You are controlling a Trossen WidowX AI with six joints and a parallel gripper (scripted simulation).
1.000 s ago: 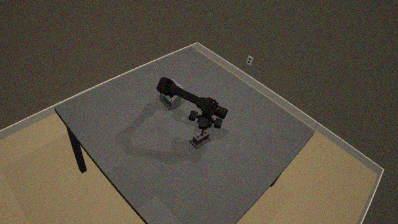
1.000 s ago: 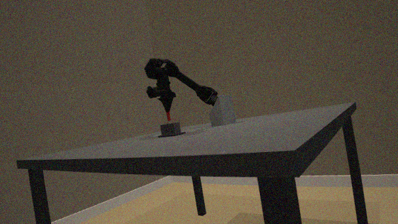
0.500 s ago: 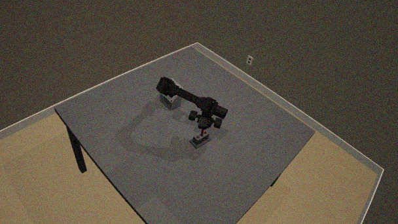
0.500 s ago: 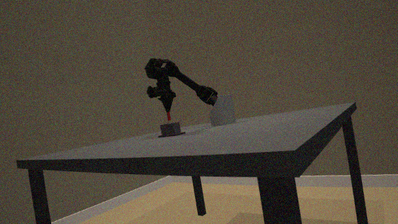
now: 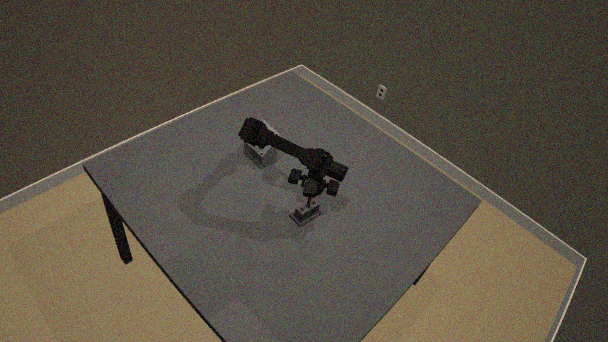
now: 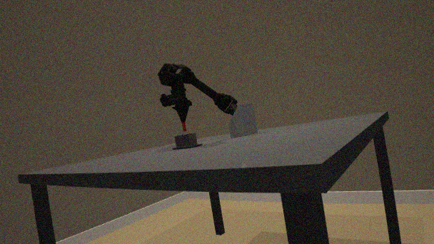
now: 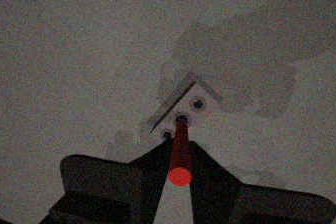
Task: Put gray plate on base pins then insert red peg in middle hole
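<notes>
Overhead, hung the gripper above the middle of the table, a little toward the far-right edge, pointed straight down. Clamped narrowly on the red peg, fingers pressed against either side of its upper part (dark wedges flanking it in the wrist view). Held the peg upright, lower end poking out below the fingertips, as seen from the side.

Directly beneath, sat the gray plate flat on the base, both resting on the worktop. Showed three holes in a row along the plate; lined the peg's far tip up with the middle hole in the wrist view. From the side, kept a thin gap between the peg's lower end and the top of the block, so not yet touching the plate (grain and dim light make the gap hard to judge). Could not tell whether the two outer holes carried the pins.

Farther toward the far corner, stood the arm's pale pedestal, well apart from the base, with the dark arm reaching from it out over the plate.
</notes>
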